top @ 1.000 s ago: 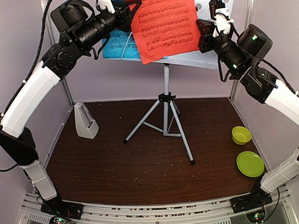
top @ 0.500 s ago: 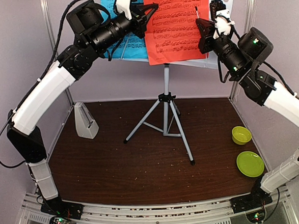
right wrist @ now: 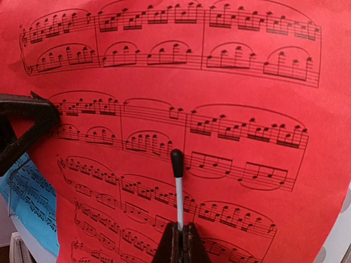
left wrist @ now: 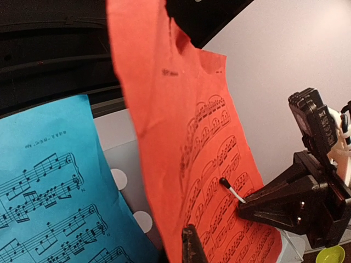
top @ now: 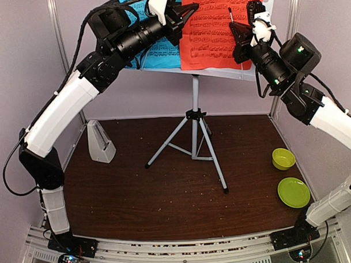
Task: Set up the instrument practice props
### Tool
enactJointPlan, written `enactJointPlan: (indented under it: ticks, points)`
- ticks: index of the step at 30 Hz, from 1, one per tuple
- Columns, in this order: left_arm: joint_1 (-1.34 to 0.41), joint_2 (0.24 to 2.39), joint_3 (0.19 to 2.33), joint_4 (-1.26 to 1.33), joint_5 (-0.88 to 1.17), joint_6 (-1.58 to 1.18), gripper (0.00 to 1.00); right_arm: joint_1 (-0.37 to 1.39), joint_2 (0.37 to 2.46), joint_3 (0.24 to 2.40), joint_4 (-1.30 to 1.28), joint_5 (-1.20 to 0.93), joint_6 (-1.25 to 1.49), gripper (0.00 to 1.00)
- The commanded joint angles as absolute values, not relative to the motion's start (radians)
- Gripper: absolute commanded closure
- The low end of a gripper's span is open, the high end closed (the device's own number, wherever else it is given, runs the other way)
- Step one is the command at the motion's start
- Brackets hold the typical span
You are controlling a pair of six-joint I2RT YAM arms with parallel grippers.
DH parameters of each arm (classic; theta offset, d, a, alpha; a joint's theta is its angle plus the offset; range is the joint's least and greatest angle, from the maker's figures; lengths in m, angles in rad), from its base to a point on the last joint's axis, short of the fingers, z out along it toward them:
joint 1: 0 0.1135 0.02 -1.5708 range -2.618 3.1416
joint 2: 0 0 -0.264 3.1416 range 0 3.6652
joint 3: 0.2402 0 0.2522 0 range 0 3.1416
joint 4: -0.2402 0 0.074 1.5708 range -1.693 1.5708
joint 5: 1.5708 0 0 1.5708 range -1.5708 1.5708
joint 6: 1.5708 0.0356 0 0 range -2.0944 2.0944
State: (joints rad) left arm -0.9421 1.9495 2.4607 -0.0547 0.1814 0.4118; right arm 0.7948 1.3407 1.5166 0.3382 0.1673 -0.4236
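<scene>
1. The metronome (top: 100, 143) stands upright on the table (top: 137, 190). It is far below the left claw and off to its left, well apart from it.
2. The blue sheet (top: 155, 48) sits on the left part of the stand's desk, just below and to the left of the left claw. The left arm crosses in front of the sheet's top.
3. The left claw (top: 183, 14) is raised high and pinched closed on the left edge of the red sheet (top: 215, 32), near its top. The left wrist view shows the paper creased there.
4. The stand (top: 196, 102) has its pole and tripod legs on the table, straight below the space between the two claws. Its white holed desk lies behind both sheets.
5. The red sheet hangs between the two claws and overlaps the right edge of the blue sheet. Its lower edge reaches the desk's ledge, but I cannot tell whether it rests there.
6. A thin white stick (right wrist: 176, 186) with a black tip pokes out of the right claw toward the printed face of the red sheet. Whether the tip touches the paper cannot be told.
7. The right claw (top: 236, 32) is clamped closed on that stick, at the red sheet's right edge, facing the left claw.
8. The bowl (top: 283, 158) and the plate (top: 293, 192) lie far below the right claw and a little to its right, with the plate on the nearer side of the bowl.
</scene>
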Motion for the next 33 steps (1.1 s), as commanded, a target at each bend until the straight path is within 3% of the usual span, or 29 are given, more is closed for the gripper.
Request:
enactJointPlan:
  ticks: [1,33]
  points:
    - [-0.946,1.977,2.486,-0.03,0.218,0.444,1.0,0.794,1.319,1.5,0.35,0.131,-0.428,1.0]
    - [-0.959,2.04,2.575,0.016,0.262,0.393,1.0,0.793,1.292,1.437,0.412,0.108,-0.439,1.0]
